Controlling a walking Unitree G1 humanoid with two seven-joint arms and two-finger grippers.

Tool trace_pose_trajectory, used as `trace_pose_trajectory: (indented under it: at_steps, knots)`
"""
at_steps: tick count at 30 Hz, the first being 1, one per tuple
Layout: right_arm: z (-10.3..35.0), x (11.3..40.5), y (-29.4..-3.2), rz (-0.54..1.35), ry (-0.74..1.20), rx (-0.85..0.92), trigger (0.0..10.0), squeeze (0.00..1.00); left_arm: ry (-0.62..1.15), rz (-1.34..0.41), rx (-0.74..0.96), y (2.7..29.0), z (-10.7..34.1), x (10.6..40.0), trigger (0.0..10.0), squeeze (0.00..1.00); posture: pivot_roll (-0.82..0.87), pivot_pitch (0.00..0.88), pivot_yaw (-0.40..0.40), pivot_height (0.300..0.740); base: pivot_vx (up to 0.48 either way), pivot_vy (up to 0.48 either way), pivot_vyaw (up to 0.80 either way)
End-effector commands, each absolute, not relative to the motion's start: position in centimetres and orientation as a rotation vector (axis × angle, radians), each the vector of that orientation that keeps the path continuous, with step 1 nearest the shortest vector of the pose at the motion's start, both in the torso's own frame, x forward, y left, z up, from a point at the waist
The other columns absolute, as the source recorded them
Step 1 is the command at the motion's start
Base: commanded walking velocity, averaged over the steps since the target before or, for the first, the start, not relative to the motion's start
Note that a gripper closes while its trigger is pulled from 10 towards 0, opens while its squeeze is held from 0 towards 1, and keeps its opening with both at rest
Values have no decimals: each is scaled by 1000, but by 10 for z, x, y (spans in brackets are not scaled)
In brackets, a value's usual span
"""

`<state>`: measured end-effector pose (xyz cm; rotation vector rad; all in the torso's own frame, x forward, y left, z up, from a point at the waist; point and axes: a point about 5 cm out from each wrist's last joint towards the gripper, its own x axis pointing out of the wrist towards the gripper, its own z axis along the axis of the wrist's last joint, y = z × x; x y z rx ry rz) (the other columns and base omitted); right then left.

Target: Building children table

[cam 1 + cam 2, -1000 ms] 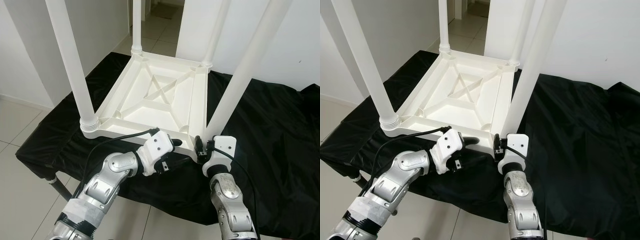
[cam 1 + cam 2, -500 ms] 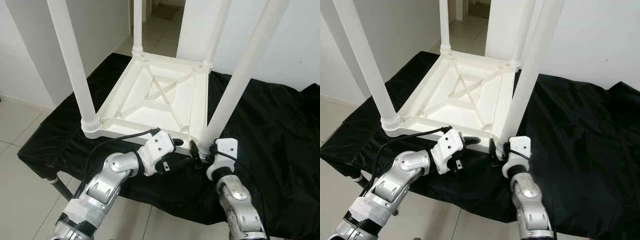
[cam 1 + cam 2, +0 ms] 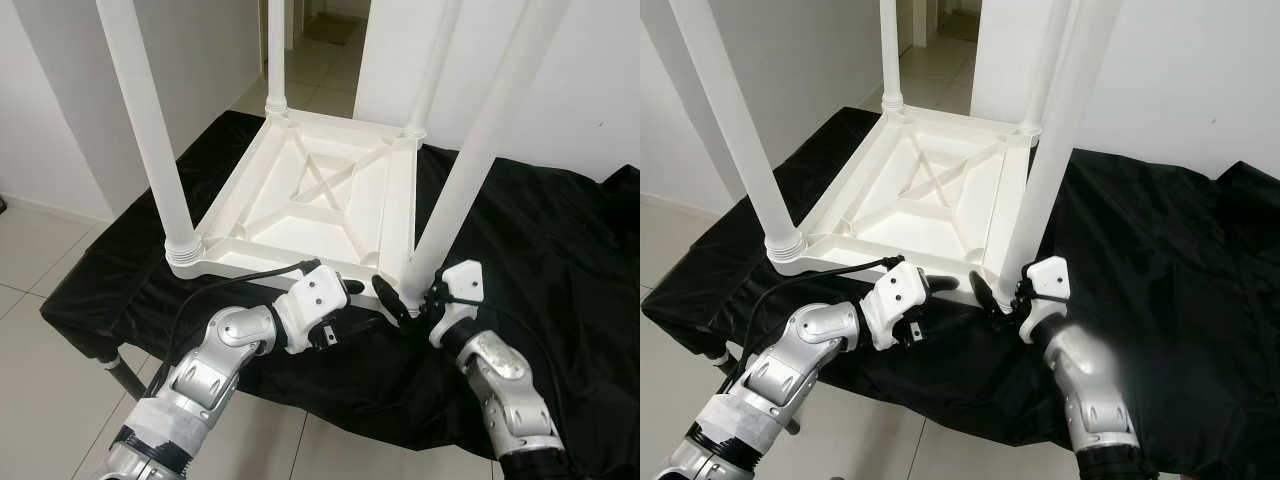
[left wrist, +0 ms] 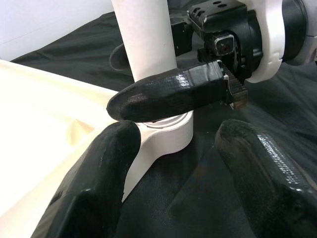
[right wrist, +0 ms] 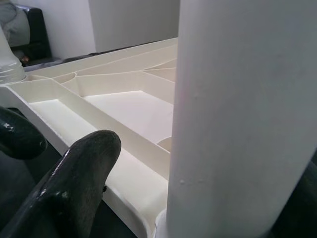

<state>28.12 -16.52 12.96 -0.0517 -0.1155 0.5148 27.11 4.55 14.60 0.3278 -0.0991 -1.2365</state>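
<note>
Nearest, the right gripper (image 3: 405, 300) has its fingers spread around the base of the near-right leg (image 3: 470, 165), apparently to turn it tight. The left gripper (image 3: 352, 290), fingers released, braces the upturned white tabletop (image 3: 320, 200), which lies on the black-draped worktop (image 3: 560, 240) beyond.

I see two silver, jointed metal arms with rounded segments. The left gripper (image 3: 352, 288) and right gripper (image 3: 400, 301) have white housings and glossy black fingers (image 4: 163, 96). A black cable loops along my left forearm; grey wrap covers that elbow.
</note>
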Motion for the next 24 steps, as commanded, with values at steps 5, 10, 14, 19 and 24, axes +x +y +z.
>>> trace_pose_trajectory:
  at_steps: [5, 10, 14, 19, 24]
  knots:
    - [128, 295, -171, 617, -83, -116, 10000, 0, -84, -1245, 344, 44, 142, 272, 10000, 0, 15, 0, -32, 740, 0, 0, 0]
    - [125, 299, -175, 645, -62, -134, 8118, 0, -88, -1246, 346, 42, 142, 272, 10000, 0, 19, 0, -32, 740, 0, 0, 0]
    - [117, 302, -178, 695, -12, -164, 1686, 0, -93, -1252, 348, 40, 142, 270, 10000, 0, 30, 0, -38, 740, 0, 0, 0]
    - [113, 302, -178, 724, 8, -172, 0, 0, -93, -1256, 351, 40, 142, 270, 10000, 0, 33, 0, -38, 740, 0, 0, 0]
    - [111, 304, -182, 720, 9, -179, 0, 0, -93, -1259, 354, 40, 142, 270, 10000, 0, 34, 0, -37, 740, 0, 0, 0]
